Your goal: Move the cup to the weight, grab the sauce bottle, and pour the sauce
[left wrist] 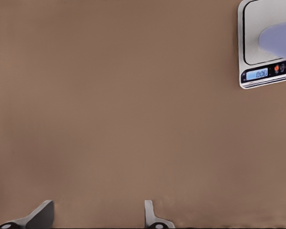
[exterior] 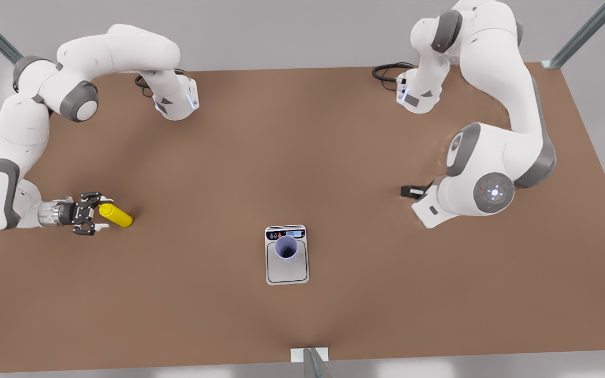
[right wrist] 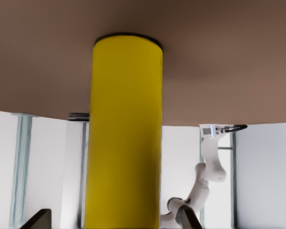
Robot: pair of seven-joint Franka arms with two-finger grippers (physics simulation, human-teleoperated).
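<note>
I see the cup [exterior: 287, 248] upright on the weight [exterior: 287, 273] at mid-table. My right gripper [exterior: 94, 213], at the front view's left, has wide jaws around the standing sauce bottle [exterior: 115, 215]. My left gripper [left wrist: 97, 217] waits, spread open above bare table [exterior: 334, 157].

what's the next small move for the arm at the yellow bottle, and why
Probably close the right pincer on the sauce bottle and lift. Its fingers look open on either side of the bottle's capped end, the bottle stands on the table, and the cup already stands on the scale. The left pincer waits open above the bare table.
</note>
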